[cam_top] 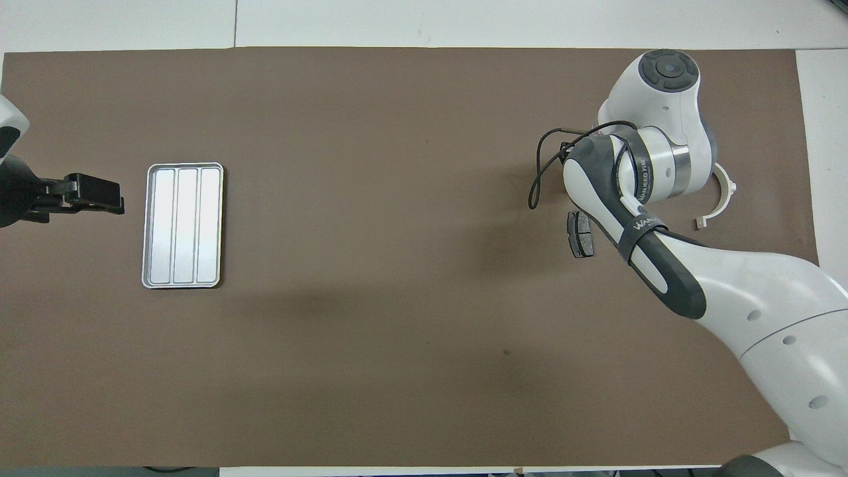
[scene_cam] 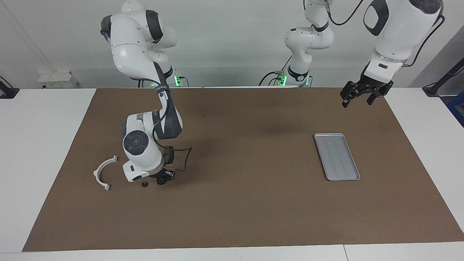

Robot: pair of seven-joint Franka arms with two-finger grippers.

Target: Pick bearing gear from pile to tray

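The pile lies toward the right arm's end of the table: a white half-ring bracket [scene_cam: 103, 172] [cam_top: 725, 199], a tiny black round piece [scene_cam: 144, 185] and a dark grey brake-pad plate [cam_top: 580, 234]. My right gripper [scene_cam: 164, 179] is down at the mat right beside the black round piece; in the overhead view its own wrist hides it. The silver-grey ribbed tray [scene_cam: 336, 156] [cam_top: 183, 225] lies empty toward the left arm's end. My left gripper [scene_cam: 359, 97] [cam_top: 93, 193] waits open and empty in the air beside the tray.
A brown mat [scene_cam: 239, 210] covers most of the white table. The right arm's wrist and a loose black cable [cam_top: 543, 172] hang over the pile and hide part of it.
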